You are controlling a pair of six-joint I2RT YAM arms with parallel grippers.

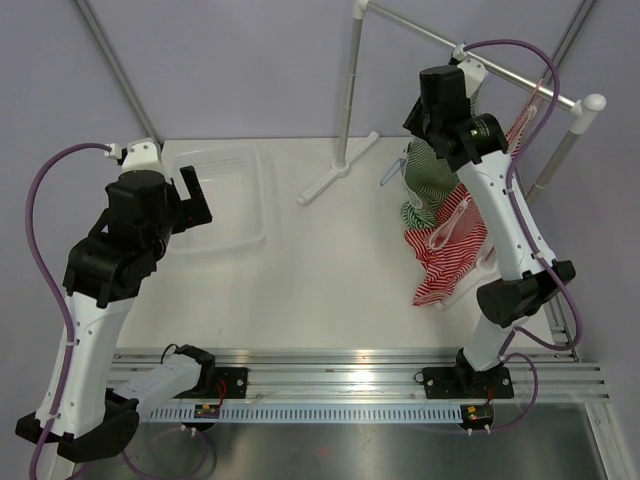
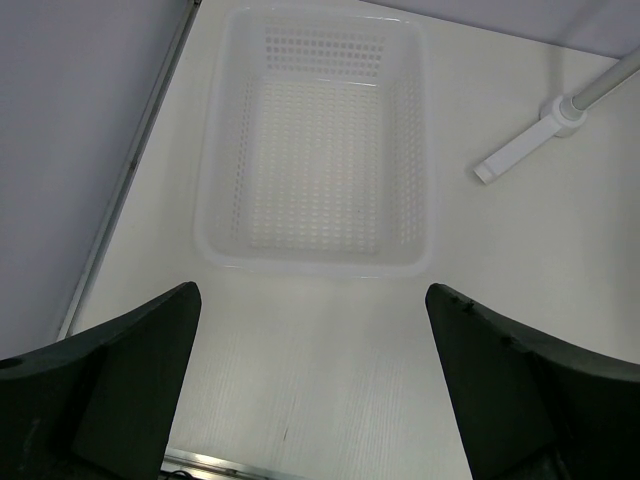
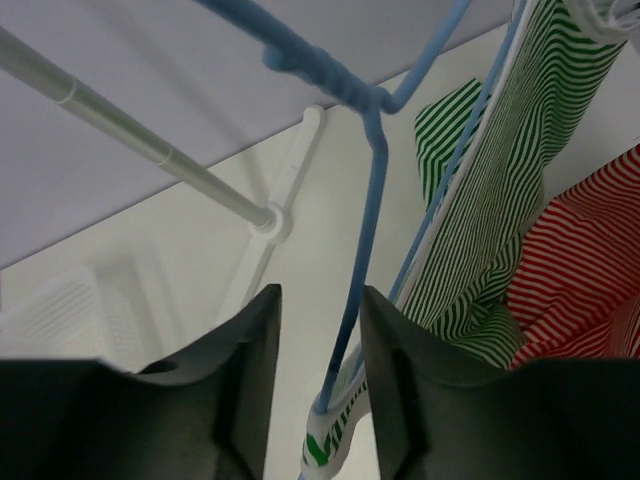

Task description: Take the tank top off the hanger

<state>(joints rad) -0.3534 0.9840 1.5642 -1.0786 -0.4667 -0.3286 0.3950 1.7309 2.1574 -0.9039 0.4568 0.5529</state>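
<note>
A green-and-white striped tank top [image 1: 430, 180] hangs on a blue hanger [image 1: 390, 175] from the rail [image 1: 500, 65] at the back right. My right gripper [image 1: 415, 128] is up at the hanger's left shoulder. In the right wrist view the hanger's blue arm [image 3: 365, 200] and the top's white-edged strap [image 3: 330, 440] run down between the two fingers of the right gripper [image 3: 320, 295]. The jaws stand narrowed, with a gap left of the wire, and the green stripes [image 3: 490, 230] hang to the right. My left gripper [image 1: 200, 195] hovers wide open at the left, holding nothing.
A red-and-white striped garment [image 1: 445, 260] hangs below the green top. The rack's white upright and foot [image 1: 340, 165] stand at the back middle. A white perforated basket [image 2: 215, 200] sits just beyond my left gripper [image 2: 312, 292].
</note>
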